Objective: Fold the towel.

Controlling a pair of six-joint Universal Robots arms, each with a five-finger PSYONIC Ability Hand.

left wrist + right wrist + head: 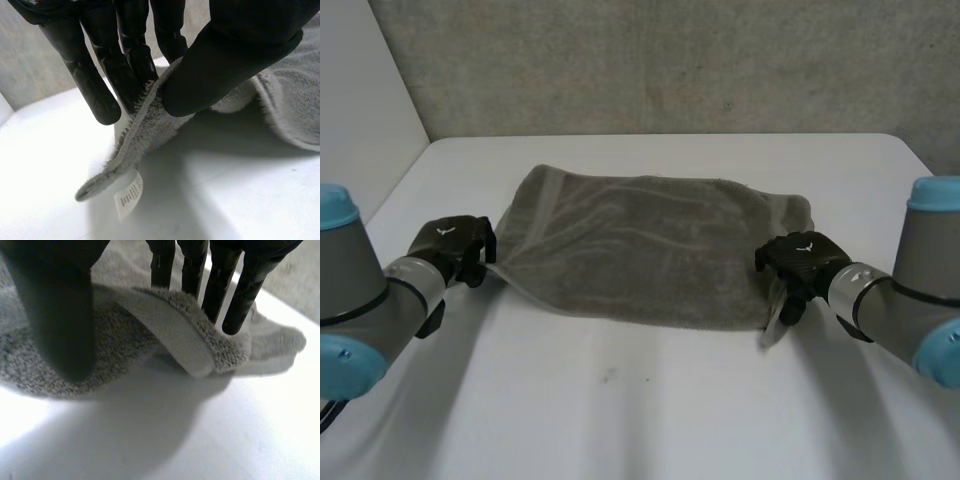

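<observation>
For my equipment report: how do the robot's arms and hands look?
The left arm and right arm are thick grey tubes with rounded light-blue caps. The left hand and right hand are black, each with a small white mark on its back.

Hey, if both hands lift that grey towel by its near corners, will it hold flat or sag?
Probably sag: the towel droops, tag dangling, below the left hand pinching it. Likely floppy: its edge curls over at the right hand. Fuzzy pile should resist slipping.
</observation>
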